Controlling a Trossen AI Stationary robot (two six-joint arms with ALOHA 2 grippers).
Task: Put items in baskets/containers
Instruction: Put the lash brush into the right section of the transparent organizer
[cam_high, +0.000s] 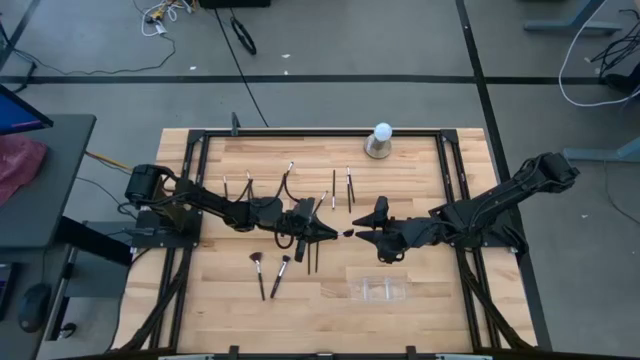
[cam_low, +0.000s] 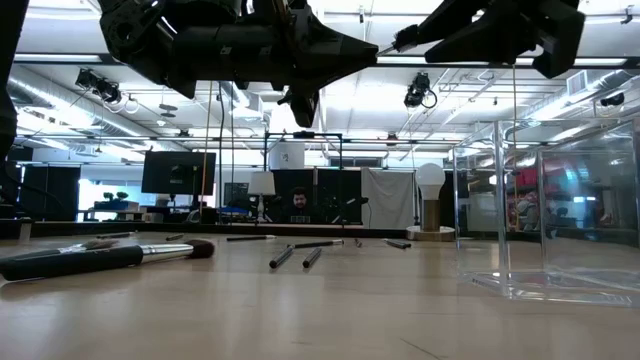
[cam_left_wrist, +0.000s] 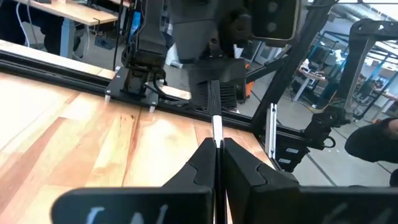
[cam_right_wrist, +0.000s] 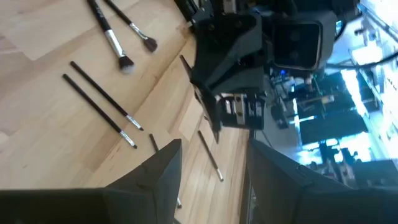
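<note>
Robotics lab — monitors (cam_low: 178, 172), ceiling ducts, cables (cam_high: 243, 35).

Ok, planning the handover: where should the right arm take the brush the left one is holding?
On the silvery ferrule just past the left gripper's shut fingers, coming head-on from the bristle end. Only that stub of the brush sticks out, pointing at the open right gripper.

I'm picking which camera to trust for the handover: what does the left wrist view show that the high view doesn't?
Closer up in the left wrist view: the left gripper shut on a brush, its silvery ferrule and dark bristles aimed at the other arm.

Only the high view: the clear tray near the front edge, loose brushes on the table, and the white ball-shaped object.

Both: the two arms meeting mid-table, the right gripper facing the left.
</note>
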